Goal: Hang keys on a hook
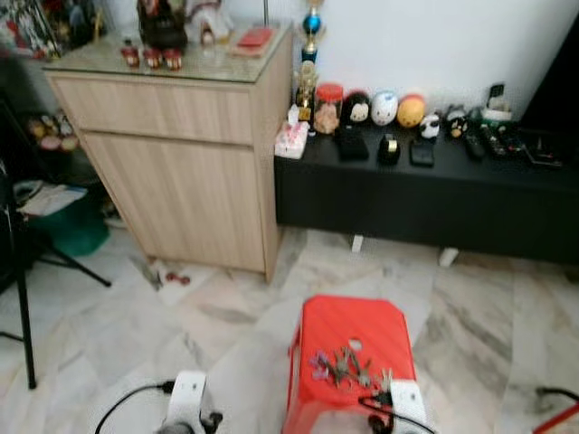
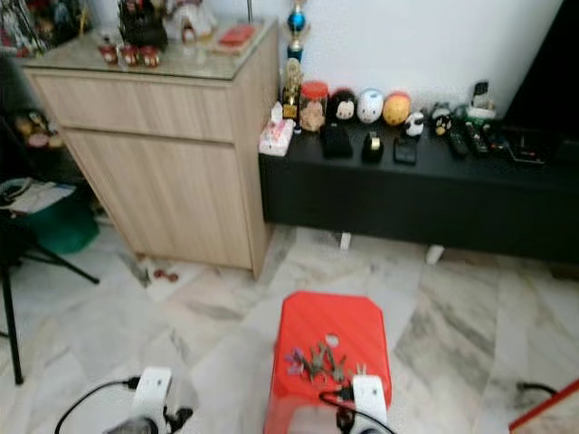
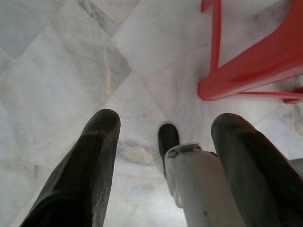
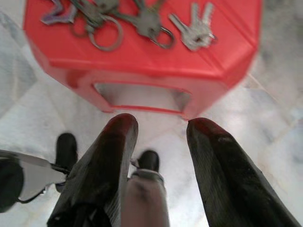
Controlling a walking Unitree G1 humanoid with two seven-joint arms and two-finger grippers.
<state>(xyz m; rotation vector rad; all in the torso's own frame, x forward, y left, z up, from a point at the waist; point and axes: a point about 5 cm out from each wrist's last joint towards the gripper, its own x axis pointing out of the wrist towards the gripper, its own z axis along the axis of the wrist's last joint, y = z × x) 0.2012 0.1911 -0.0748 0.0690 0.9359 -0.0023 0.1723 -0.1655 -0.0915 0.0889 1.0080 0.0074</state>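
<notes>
Right tool (image 4: 158, 127) open, near red stool (image 4: 142, 66) bearing keys (image 4: 128, 21).

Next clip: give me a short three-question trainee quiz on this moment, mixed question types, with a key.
1. True or false: the keys lie on top of the red stool.
2. Multiple choice: the right pincer is (A) shut on the keys, (B) open, near the stool's edge, holding nothing, (C) up at the wooden cabinet.
3. Fill in: the left pincer hangs open over the marble ____.

Key: 1 true; 2 B; 3 floor.
</notes>
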